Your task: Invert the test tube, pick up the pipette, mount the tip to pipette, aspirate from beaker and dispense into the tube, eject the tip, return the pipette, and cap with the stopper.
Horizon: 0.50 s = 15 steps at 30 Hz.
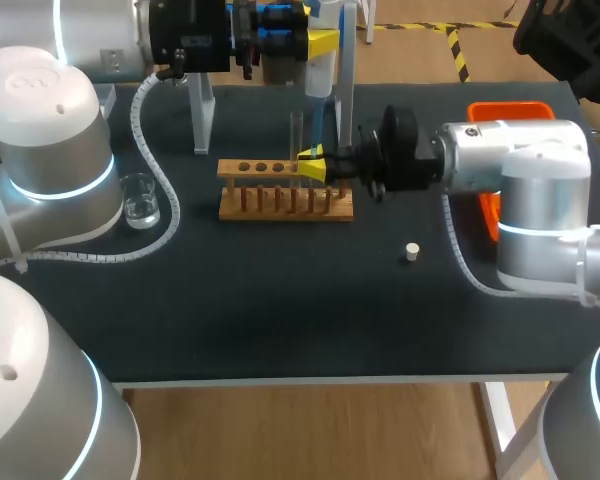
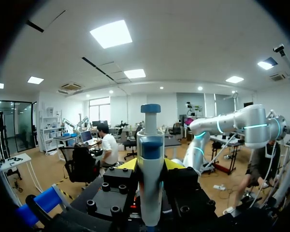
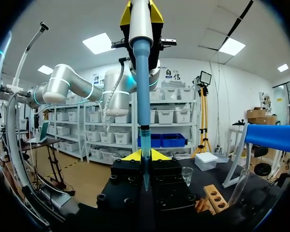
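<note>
From where I stand, the left end effector [image 2: 150,165] is clamped on the blue-and-white pipette [image 2: 150,145]. The right end effector [image 1: 313,166] is clamped on the pipette's tip, just above the wooden rack [image 1: 280,203].

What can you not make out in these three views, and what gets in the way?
Head view: the orange object is mostly hidden behind the right arm; liquid in the test tube is too small to tell.
Left wrist view: the lower end of the pipette is hidden by the body of the left gripper.
Right wrist view: part of the rack is hidden behind the right gripper.
</note>
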Tool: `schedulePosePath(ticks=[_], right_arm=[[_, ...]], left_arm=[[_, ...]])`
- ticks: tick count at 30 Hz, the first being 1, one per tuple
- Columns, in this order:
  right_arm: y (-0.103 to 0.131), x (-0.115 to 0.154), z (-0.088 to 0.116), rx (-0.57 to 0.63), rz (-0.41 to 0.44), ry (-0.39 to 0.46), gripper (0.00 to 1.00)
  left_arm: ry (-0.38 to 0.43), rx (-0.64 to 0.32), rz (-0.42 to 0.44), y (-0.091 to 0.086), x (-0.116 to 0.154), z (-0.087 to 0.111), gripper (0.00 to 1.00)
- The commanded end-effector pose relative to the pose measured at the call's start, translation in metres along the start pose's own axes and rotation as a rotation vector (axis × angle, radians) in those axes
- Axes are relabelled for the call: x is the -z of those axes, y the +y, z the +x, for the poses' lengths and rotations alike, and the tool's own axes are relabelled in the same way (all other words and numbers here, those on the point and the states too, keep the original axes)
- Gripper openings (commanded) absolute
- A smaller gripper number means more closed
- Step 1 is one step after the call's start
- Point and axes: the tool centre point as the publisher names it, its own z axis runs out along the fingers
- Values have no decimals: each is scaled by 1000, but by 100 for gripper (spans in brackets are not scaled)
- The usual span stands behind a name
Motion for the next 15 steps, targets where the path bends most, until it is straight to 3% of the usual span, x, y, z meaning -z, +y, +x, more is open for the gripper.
schedulePosePath(ticks=[1, 15], right_arm=[[4, -1, 2, 0, -4, -8, 0], [15, -2, -2, 25, -4, -9, 0]], left_arm=[[1, 0, 1, 4, 0, 1, 0], [1, 0, 1, 4, 0, 1, 0]])
